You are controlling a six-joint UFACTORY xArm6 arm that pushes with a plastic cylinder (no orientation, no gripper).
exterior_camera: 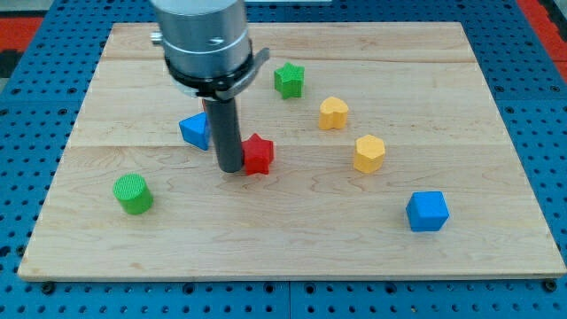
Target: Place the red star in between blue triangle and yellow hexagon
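Observation:
The red star [259, 154] lies near the middle of the wooden board [292, 230]. My tip [229, 167] rests on the board touching the star's left side. The blue triangle [194, 130] lies just left of the rod, partly hidden behind it. The yellow hexagon [369, 152] lies to the star's right, well apart from it. A second yellow block [333, 112], rounded like a heart, lies above and left of the hexagon.
A green star [289, 79] lies toward the view's top, right of the arm. A green cylinder [133, 193] stands at the lower left. A blue cube [427, 211] sits at the lower right. Blue pegboard surrounds the board.

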